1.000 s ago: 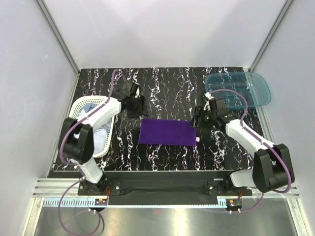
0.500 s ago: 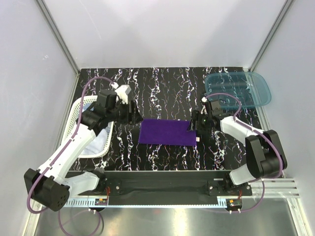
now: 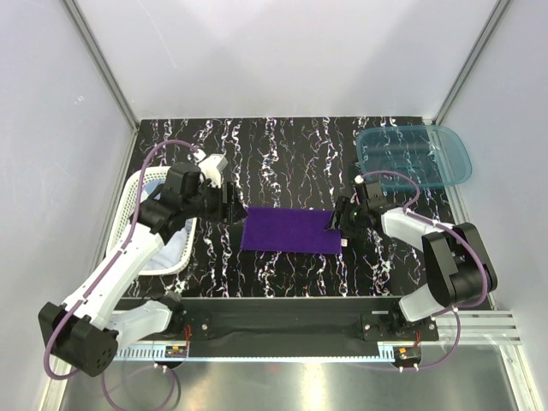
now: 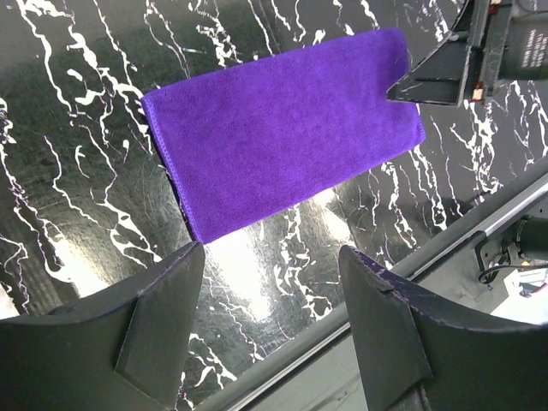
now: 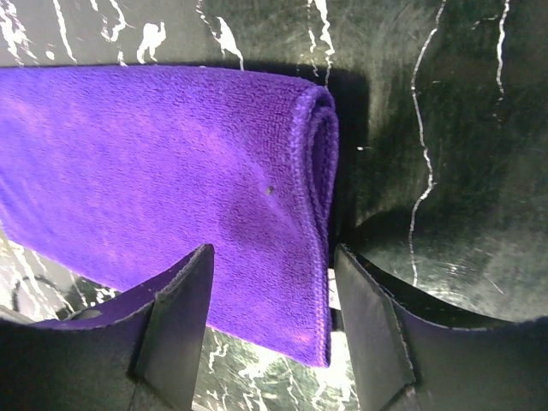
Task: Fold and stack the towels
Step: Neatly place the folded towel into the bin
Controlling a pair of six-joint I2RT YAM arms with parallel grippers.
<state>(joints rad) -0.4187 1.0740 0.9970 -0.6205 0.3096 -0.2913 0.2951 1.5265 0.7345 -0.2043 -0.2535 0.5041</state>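
The deep purple towel [image 3: 291, 231] lies folded flat in the middle of the black marbled table; it also shows in the left wrist view [image 4: 282, 128] and the right wrist view [image 5: 171, 163]. My left gripper [image 3: 228, 208] is open and empty, just off the towel's left end [image 4: 270, 250]. My right gripper [image 3: 340, 219] is open, its jaws either side of the towel's doubled right edge [image 5: 274, 253], not closed on it. Pale blue cloth [image 3: 175, 244] lies in the white basket; I cannot tell which towel it is.
The white perforated basket [image 3: 137, 184] stands at the left edge under my left arm. The translucent teal bin [image 3: 415, 154] sits at the back right. In the left wrist view the right gripper's fingers [image 4: 445, 73] show at the towel's far end, and the table's front rail [image 4: 479, 231] is close.
My left arm rose higher over the table near the towel's left end. My right gripper shifted slightly onto the towel's right edge. The towel has not moved.
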